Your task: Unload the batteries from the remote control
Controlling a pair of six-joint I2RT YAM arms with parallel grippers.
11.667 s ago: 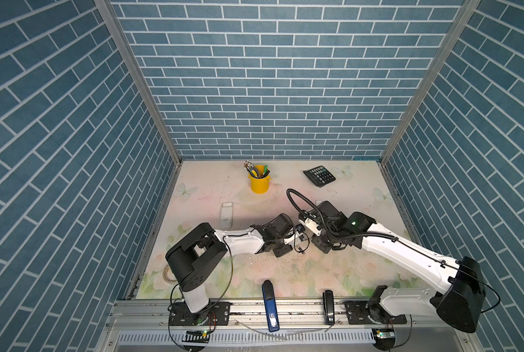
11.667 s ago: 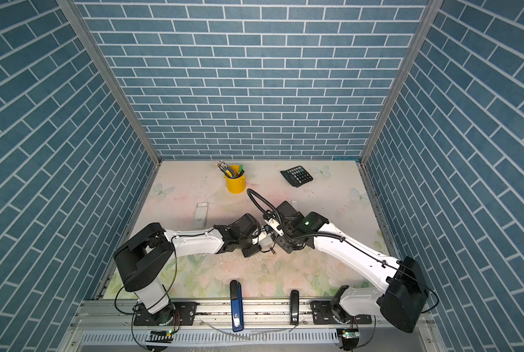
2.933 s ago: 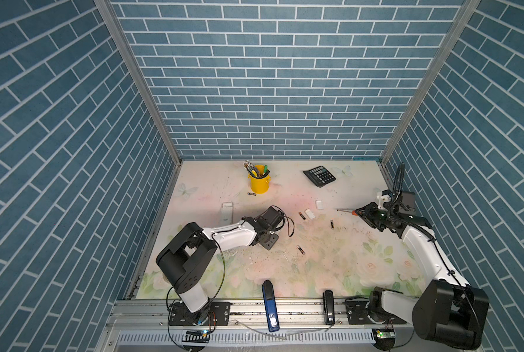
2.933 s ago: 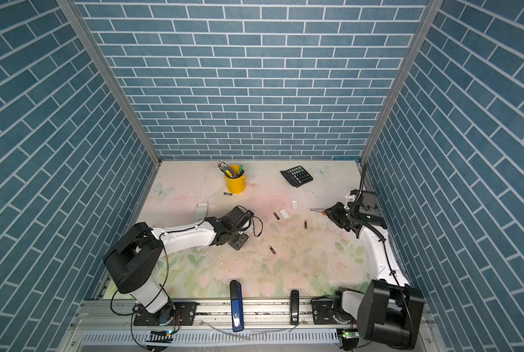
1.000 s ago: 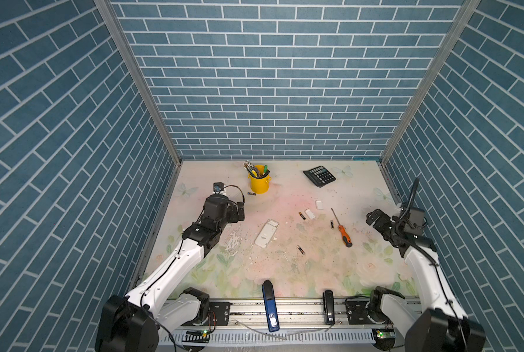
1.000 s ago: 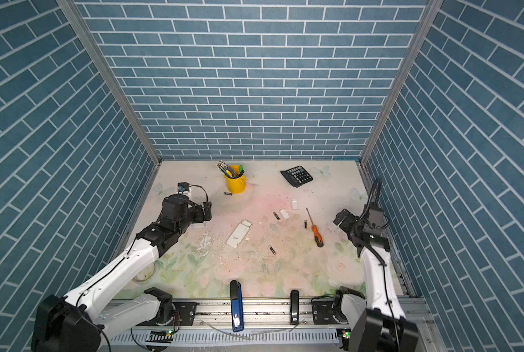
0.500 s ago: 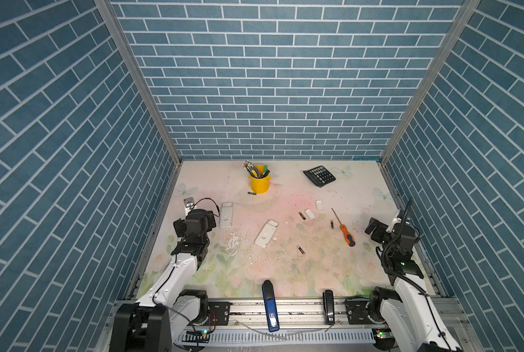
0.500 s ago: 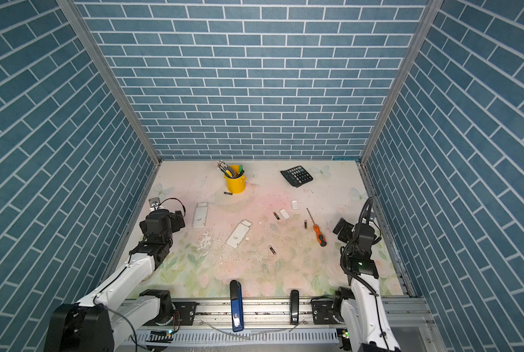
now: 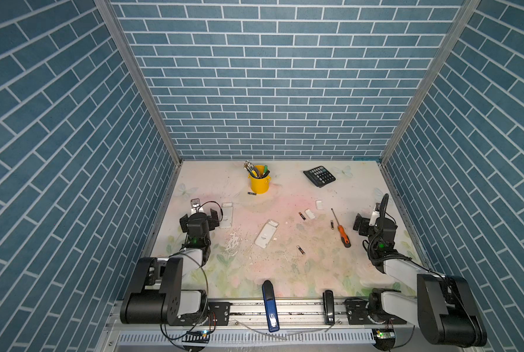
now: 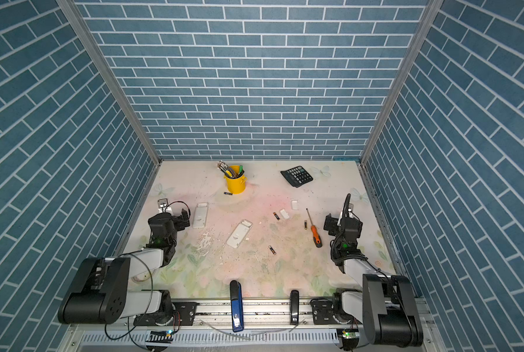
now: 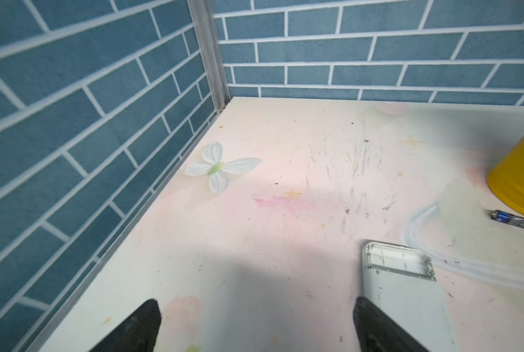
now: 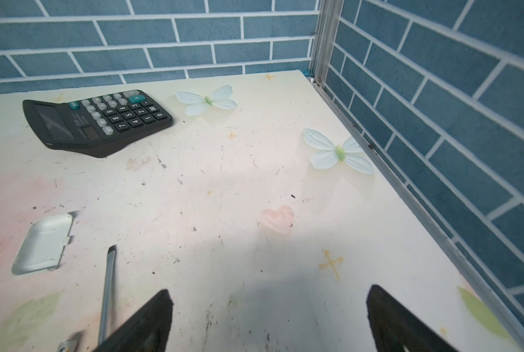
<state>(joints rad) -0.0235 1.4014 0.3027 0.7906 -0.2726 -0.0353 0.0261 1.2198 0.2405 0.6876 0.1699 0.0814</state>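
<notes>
Table [image 9: 361,189] middle not free; screwdriver [image 9: 341,231], remote [image 9: 266,234] lie flat; yellow cup [image 9: 259,183] stands at back.

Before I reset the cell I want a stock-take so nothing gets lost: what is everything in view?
table: one, pale floral, cell floor
cup: one, yellow, holding pens, back
calculator: one, black, back right
batteries: four, dark, loose; one by cup, three right of centre
remote controls: two, white, centre and left
covers: two, white, right of centre
screwdriver: one, orange handle, right
rail pieces: two, blue and black, front edge
left hand: one, black, open, empty, left
right hand: one, black, open, empty, right
</notes>
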